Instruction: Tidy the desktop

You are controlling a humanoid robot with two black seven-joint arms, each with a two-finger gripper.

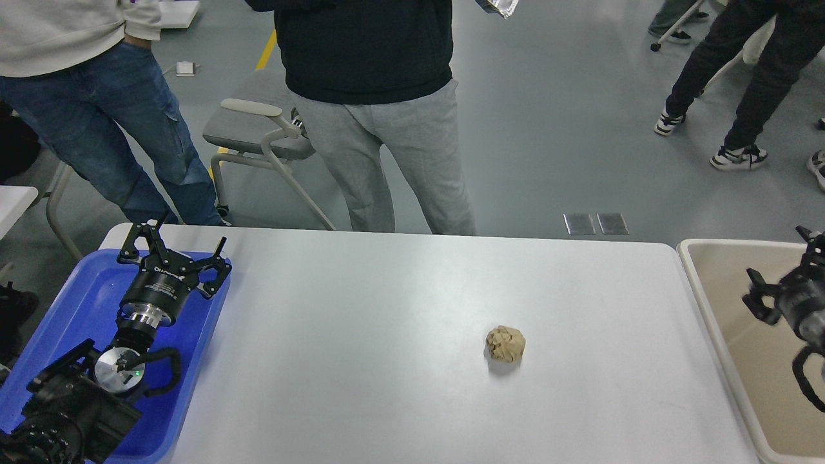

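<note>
The table (387,386) spreads between both tools; the left tool (177,248) hangs spread wide and empty over the blue tray (193,361); the right tool (783,283), over the beige bin (741,361), is too blurred to judge; a crumpled paper ball (505,343) sits right of centre.

The right end effector (783,283) is blurred and partly cut off by the frame's edge, its fingers indistinguishable.

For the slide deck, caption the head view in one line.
Crumpled brown paper ball alone on the white desktop, open left gripper over the blue tray, right gripper over the beige bin.
</note>
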